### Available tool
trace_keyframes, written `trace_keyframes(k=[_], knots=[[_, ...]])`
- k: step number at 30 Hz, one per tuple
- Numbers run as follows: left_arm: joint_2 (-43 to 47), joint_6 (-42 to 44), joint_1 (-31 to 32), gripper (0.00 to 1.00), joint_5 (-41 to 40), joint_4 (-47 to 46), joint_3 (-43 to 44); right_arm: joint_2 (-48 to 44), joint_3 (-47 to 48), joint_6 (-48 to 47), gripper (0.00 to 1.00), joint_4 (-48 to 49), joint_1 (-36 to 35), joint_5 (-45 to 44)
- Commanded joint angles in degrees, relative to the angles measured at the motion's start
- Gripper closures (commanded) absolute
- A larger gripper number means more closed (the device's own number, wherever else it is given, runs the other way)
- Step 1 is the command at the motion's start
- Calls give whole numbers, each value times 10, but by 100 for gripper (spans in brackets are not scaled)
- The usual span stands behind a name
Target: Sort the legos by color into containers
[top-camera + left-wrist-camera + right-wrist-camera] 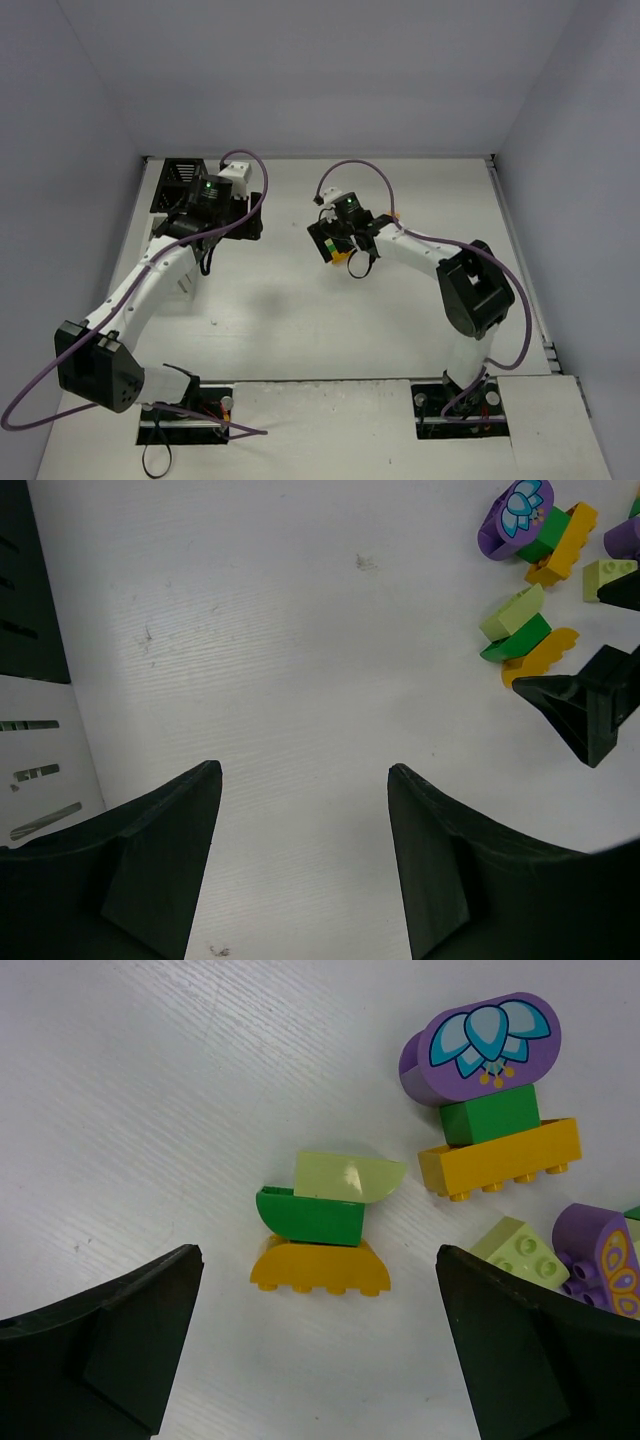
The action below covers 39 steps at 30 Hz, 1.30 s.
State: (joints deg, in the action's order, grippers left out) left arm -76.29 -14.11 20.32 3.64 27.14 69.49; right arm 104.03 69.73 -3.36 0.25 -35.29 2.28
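The legos lie loose on the white table under my right gripper (318, 1256), which is open and empty. Just ahead of its fingertips lies a stack of light green, dark green and yellow bricks (322, 1228). Farther off, a purple flower piece sits joined to a green and a yellow brick (490, 1090). A light green brick (518, 1252) and a purple one (600, 1260) lie by the right finger. My left gripper (303, 772) is open over bare table, with the legos (525, 640) off to its right. The containers, black (180, 180) and white (235, 175), stand at the back left.
In the left wrist view the black bin's slatted wall (25, 590) and a white bin's wall (45, 770) border the left edge. A finger of the right gripper (590, 700) shows beside the brick pile. Grey walls enclose the table (300, 320).
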Motion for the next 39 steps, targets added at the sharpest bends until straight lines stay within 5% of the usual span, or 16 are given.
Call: trace_keyframes(k=[1,15,30,39], knots=[[1,4,3,39,5,-16,24,20,36,13,1,12,1,-40],[4,2,4,39,8,-17,26,83,56,34,9,19,1,-57],[4,0,4,39,16,-19,25,70,16,58,67,49,2,-53],[21,-10,3,39,103,-44,17,-74,-88,38,94,142,-9,10]])
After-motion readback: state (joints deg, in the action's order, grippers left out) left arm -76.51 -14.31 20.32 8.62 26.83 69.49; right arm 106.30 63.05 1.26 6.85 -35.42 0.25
